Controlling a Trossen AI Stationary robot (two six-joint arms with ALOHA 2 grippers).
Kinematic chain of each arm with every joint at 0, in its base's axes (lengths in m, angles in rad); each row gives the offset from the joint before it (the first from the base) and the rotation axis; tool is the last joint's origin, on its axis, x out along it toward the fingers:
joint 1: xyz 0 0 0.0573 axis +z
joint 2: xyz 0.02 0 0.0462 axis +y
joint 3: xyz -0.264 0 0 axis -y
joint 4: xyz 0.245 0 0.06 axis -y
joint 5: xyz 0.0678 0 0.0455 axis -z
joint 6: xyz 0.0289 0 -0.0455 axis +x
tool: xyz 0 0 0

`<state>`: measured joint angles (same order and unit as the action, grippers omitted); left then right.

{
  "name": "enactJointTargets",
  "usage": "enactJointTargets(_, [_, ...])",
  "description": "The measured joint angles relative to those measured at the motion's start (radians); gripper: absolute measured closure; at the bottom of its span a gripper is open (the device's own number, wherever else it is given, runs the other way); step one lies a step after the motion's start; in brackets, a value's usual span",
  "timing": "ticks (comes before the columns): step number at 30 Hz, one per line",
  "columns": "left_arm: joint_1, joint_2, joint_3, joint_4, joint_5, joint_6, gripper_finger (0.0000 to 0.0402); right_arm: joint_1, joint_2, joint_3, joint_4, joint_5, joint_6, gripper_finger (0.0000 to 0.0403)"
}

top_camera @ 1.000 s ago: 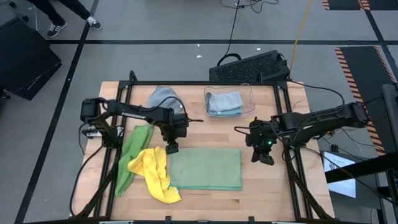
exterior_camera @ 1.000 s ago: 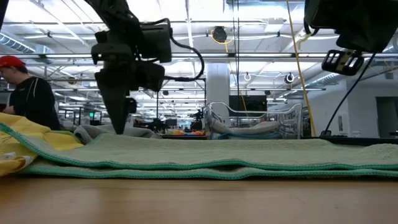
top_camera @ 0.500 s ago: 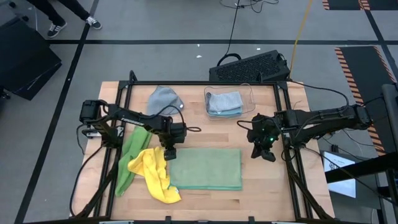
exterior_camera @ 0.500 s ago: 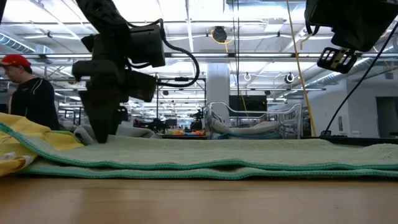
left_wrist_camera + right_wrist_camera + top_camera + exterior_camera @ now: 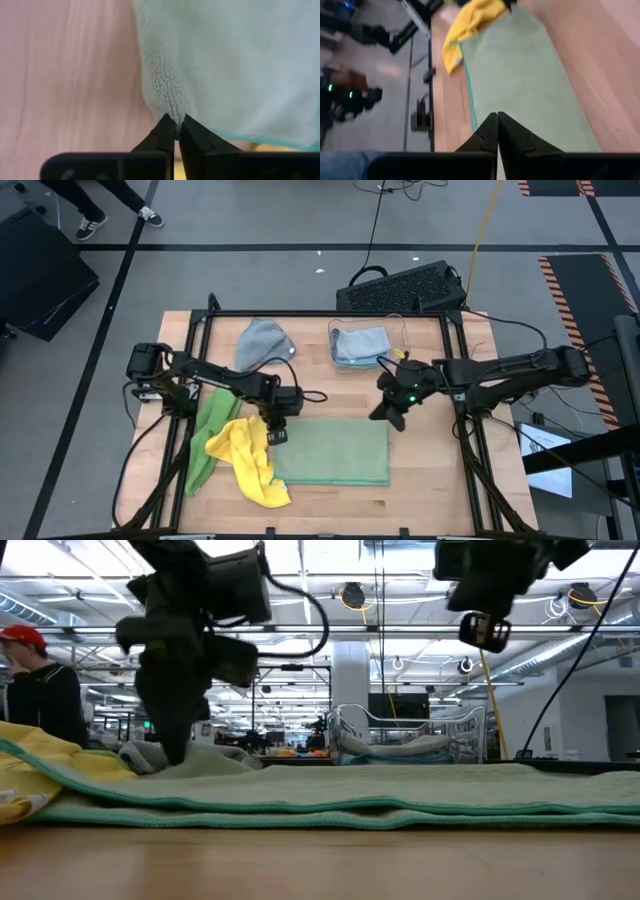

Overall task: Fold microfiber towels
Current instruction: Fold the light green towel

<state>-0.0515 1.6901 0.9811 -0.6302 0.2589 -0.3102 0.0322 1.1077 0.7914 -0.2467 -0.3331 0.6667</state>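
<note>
A sage green towel, folded in half, lies flat at the table's middle near the front. My left gripper is shut on its far left corner. My right gripper hangs shut and empty above the table by the towel's far right corner, high in the low view. A yellow towel lies crumpled over a bright green towel to the left, its edge against the sage towel. A grey towel lies at the far left. My left gripper pinches the sage green towel's far left corner between its two fingertips, coming steeply from above. The cloth puckers into a small ridge at the fingertips. One layer or both, I cannot tell. The rest of the towel lies flat on the table.
A clear bin with a light blue towel folded in it stands at the far middle. Bare wood shows right of the sage towel and along the near edge. A person in a red cap stands beyond the table.
My left gripper has gone a little toward the near edge and down onto the sage towel's far left corner, which now puckers between its fingers. My right gripper has swung toward the table's left, to the towel's far right corner, and tipped up nearer to level.
</note>
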Motion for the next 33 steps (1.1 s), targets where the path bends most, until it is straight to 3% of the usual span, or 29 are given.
enactJointTargets(4, [-0.026, 0.000, 0.074, -0.011, -0.021, -0.013, 0.0394, -0.002, 0.066, 0.000, 0.136, 0.019, 0.054, 0.0368])
enactJointTargets(9, [-0.047, 0.000, 0.163, -0.046, -0.051, -0.044, 0.0386, -0.007, 0.161, 0.000, 0.289, 0.035, 0.093, 0.0291])
enactJointTargets(14, [-0.063, 0.000, 0.244, -0.121, -0.070, -0.052, 0.0394, -0.007, 0.270, 0.000, 0.441, 0.099, -0.062, 0.0213])
enactJointTargets(19, [-0.088, 0.000, 0.307, -0.137, -0.070, -0.042, 0.0387, -0.030, 0.381, 0.000, 0.659, 0.089, -0.136, 0.0170])
enactJointTargets(28, [-0.121, -0.001, 0.384, -0.168, -0.088, -0.062, 0.0391, -0.098, 0.579, 0.004, 0.947, -0.151, -0.168, 0.0152])
enactJointTargets(33, [-0.148, -0.001, 0.399, -0.166, -0.092, -0.078, 0.0388, -0.111, 0.652, 0.104, 0.946, -0.284, -0.253, 0.0151])
